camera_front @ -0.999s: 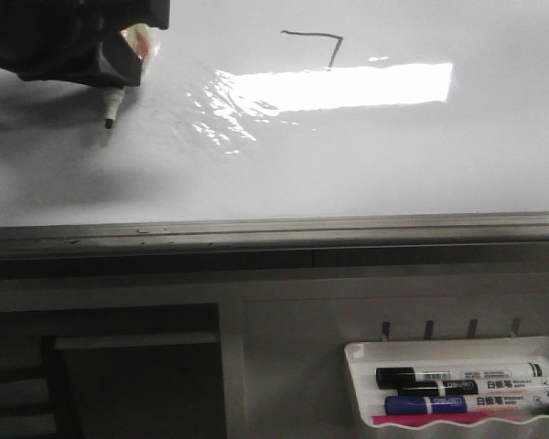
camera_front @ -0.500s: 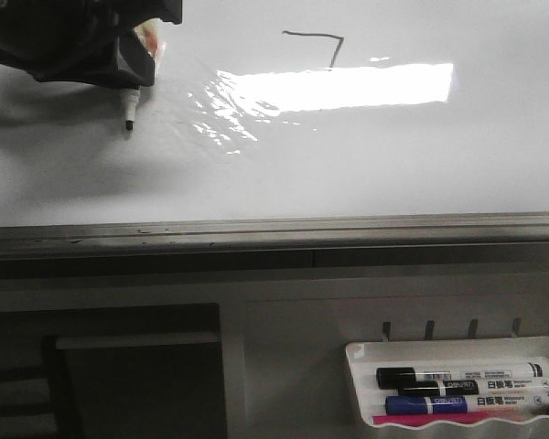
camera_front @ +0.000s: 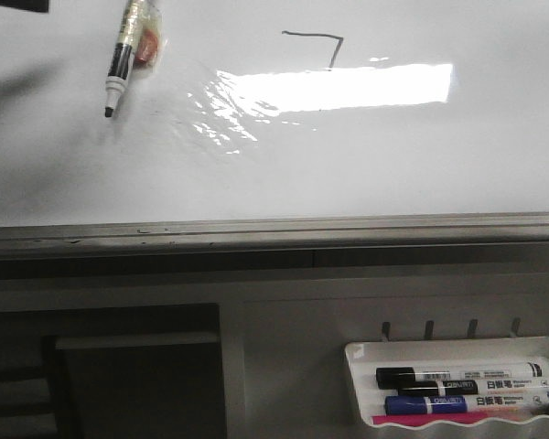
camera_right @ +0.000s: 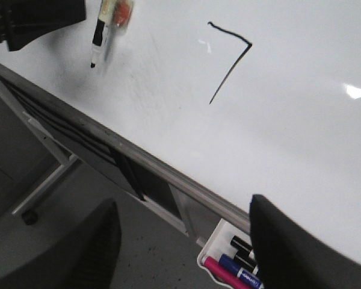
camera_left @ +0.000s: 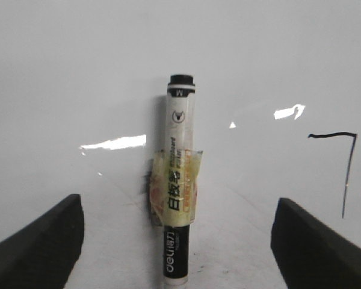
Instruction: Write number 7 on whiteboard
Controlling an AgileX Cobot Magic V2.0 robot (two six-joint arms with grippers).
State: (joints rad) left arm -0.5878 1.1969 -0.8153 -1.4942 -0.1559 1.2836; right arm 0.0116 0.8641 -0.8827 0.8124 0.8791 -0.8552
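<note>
The number 7 is drawn in thin black line high on the whiteboard, above a bright light reflection. It also shows in the left wrist view and the right wrist view. A black-and-white marker with yellowish tape round its middle rests against the board at the upper left, tip down. My left gripper is open, its fingers wide apart on either side of the marker and not touching it. My right gripper is open and empty, below the board's lower edge.
The board's grey metal lower edge runs across the front view. A small white tray at the lower right holds black, blue and pink markers. Dark frame parts and a floor lie below the board.
My left gripper has let go of the marker and drawn back, almost out of the front view. The marker stays against the board, now showing more of its length.
</note>
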